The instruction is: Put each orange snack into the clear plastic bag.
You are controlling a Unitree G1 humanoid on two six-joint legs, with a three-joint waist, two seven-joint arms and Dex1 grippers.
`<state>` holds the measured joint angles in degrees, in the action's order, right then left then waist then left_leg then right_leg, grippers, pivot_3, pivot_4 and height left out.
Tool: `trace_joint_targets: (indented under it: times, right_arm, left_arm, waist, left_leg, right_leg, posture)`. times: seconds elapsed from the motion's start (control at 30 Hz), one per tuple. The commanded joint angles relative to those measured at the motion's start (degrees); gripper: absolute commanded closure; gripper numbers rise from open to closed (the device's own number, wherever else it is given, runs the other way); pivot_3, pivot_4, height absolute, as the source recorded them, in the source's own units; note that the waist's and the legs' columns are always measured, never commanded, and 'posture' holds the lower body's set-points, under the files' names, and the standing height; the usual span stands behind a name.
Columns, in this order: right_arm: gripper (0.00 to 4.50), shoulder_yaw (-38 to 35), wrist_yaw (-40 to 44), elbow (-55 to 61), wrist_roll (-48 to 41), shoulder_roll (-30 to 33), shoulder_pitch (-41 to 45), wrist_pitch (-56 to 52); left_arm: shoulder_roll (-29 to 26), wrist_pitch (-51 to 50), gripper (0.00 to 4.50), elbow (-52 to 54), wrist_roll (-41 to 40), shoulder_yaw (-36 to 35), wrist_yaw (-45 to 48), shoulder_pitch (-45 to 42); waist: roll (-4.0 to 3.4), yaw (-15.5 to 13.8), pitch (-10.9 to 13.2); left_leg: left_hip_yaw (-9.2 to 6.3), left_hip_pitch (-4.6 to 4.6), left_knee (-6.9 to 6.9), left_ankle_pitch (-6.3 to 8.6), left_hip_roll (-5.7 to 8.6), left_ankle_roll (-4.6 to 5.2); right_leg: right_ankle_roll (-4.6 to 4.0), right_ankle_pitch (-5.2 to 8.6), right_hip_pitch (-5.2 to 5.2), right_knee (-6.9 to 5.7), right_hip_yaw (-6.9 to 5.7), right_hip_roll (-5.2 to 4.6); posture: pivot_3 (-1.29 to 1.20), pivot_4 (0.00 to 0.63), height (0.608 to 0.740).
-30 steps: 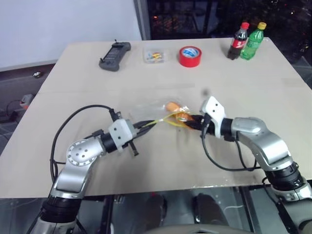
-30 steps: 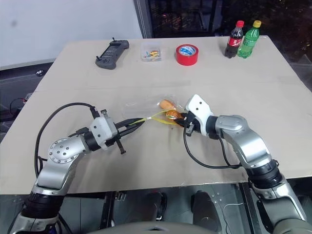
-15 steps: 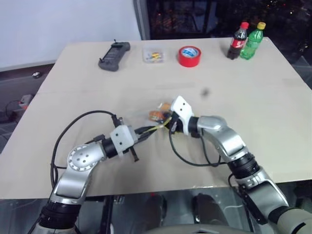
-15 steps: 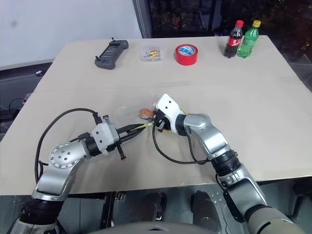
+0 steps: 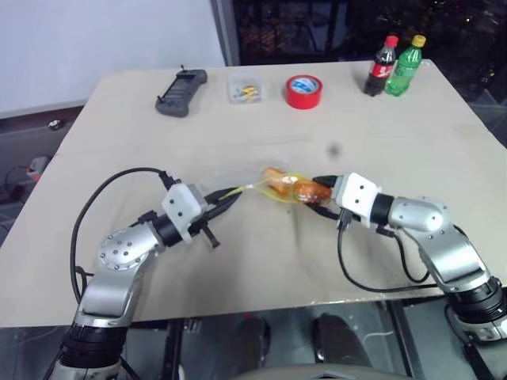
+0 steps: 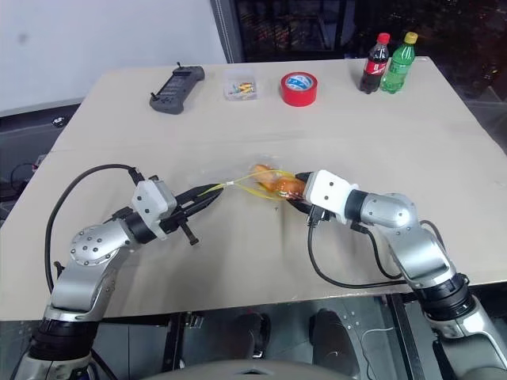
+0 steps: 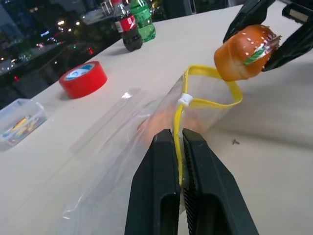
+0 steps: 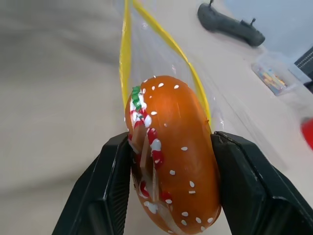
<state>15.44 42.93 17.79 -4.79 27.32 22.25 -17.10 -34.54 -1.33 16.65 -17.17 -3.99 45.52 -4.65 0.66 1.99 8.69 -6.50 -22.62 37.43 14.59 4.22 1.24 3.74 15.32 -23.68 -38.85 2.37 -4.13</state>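
The clear plastic bag (image 5: 252,181) hangs between my two grippers above the table, its yellow seal strip (image 7: 211,102) pulled into a loop at the mouth. My left gripper (image 5: 219,201) is shut on that strip (image 7: 178,161). One orange snack (image 5: 273,172) lies inside the bag. My right gripper (image 5: 311,192) is shut on the other orange snack (image 8: 171,156), a sesame-dotted bun, right at the bag's mouth. In the left wrist view this snack (image 7: 243,52) hovers just over the yellow loop.
Along the table's far edge stand a black controller (image 5: 181,81), a small clear box (image 5: 245,89) of yellow bits, a red tape roll (image 5: 303,90) and two bottles (image 5: 394,55). The table's front edge (image 5: 238,309) runs close under both arms.
My right gripper swung left beside the bag half a second ago and is back to the right, with a snack between its fingers. The left gripper keeps its hold on the strip.
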Motion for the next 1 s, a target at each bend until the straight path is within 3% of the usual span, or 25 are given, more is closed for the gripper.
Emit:
trace_joint_targets:
  times: [0.03, 0.4, 0.67, 0.7, 0.73, 0.8, 1.0]
  right_arm:
    - [1.95, 0.1, -1.9, -1.4, 0.3, -2.2, 2.0, -0.7]
    - [1.95, 3.1, -0.8, -7.4, 0.4, -5.8, 6.1, -6.5]
    - [1.95, 0.1, -5.2, -16.0, -5.4, -19.4, 12.3, -15.7]
    - [1.43, -0.2, -4.7, -16.6, -6.0, -19.9, 12.7, -15.8]
    - [1.38, -0.6, -4.5, -16.7, -6.7, -20.4, 12.9, -16.2]
    - [0.45, -1.0, -4.3, -14.9, -7.5, -19.9, 12.8, -16.9]
    - [0.45, -3.1, 5.0, -1.0, -11.2, -7.0, 6.5, -16.3]
  left_arm:
    - [0.0, 0.7, 4.5, 0.4, -1.3, -1.0, 0.7, -0.8]
    - [-1.0, 3.2, 4.5, 3.7, 0.4, 1.5, 4.2, 2.1]
    - [-0.6, 3.1, 4.5, 4.9, 1.7, 2.3, 3.0, 3.5]
    - [-0.6, 2.8, 4.5, 5.1, 1.7, 2.1, 2.8, 3.7]
    - [-0.6, 2.5, 4.5, 5.3, 1.6, 2.0, 2.6, 3.9]
    - [-0.3, 1.3, 4.5, 5.4, 1.2, 1.2, 1.5, 4.1]
    - [1.0, -3.1, 4.5, 4.9, -0.7, -0.6, -2.4, 2.5]
  waist:
    - [0.0, -0.1, 0.0]
    - [0.01, -0.1, 0.0]
    - [0.0, 0.3, 0.0]
    - [0.0, 0.2, 0.0]
    - [0.0, 0.0, 0.0]
    - [0.0, -0.2, 0.0]
    - [-0.05, 0.0, 0.0]
  left_leg:
    - [0.0, 0.0, 0.0, -0.01, 0.02, -0.02]
    - [-0.04, -0.02, -0.01, -0.03, 0.11, -0.06]
    - [-0.05, -0.01, -0.02, -0.03, 0.01, -0.06]
    - [-0.05, -0.01, -0.02, -0.03, 0.04, -0.06]
    - [-0.05, -0.02, -0.02, -0.03, 0.08, -0.06]
    - [-0.05, -0.04, -0.02, -0.03, 0.19, -0.06]
    - [-0.11, -0.08, -0.03, -0.01, 0.11, -0.02]
  right_leg:
    - [-0.01, -0.01, 0.0, 0.01, -0.01, -0.01]
    - [-0.01, -0.01, 0.03, 0.09, -0.02, -0.02]
    - [-0.06, -0.03, -0.02, 0.03, -0.02, 0.01]
    - [-0.06, -0.03, -0.02, 0.04, -0.02, 0.01]
    - [-0.06, -0.03, -0.01, 0.04, -0.03, 0.01]
    - [-0.05, -0.03, -0.01, 0.08, -0.05, 0.01]
    - [-0.05, -0.03, -0.05, 0.06, -0.07, -0.01]
  posture:
    - [0.0, 0.15, 0.74]
    - [0.0, 0.15, 0.74]
    - [0.0, 0.15, 0.74]
    - [0.0, 0.15, 0.74]
    - [0.0, 0.15, 0.74]
    - [0.0, 0.15, 0.74]
    - [0.0, 0.15, 0.74]
